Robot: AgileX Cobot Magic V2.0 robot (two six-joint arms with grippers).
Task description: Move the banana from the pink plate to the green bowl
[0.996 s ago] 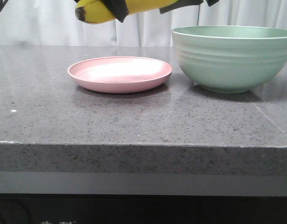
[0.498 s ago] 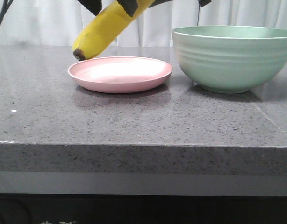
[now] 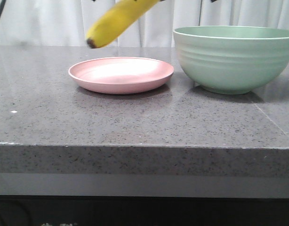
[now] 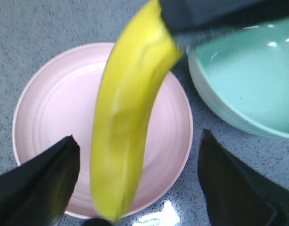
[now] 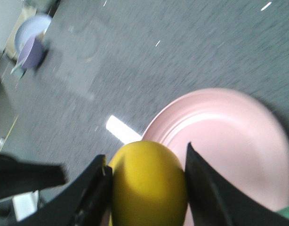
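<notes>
Above pink plate (image 3: 121, 74), banana (image 3: 117, 22) airborne, pinched in right claw (image 5: 147, 188); left claw (image 4: 135, 188) spread, empty. Green bowl (image 3: 236, 59) drop remains.

No readable text, label, brand, number or sign anywhere.

A speckled grey stone table (image 3: 135, 122) stands before white curtains (image 3: 50, 21).

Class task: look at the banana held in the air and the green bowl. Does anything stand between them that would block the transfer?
Nothing visible does. The banana, clamped in the right gripper, hangs above the pink plate; the green bowl stands beside the plate, open-topped and apparently empty.
</notes>
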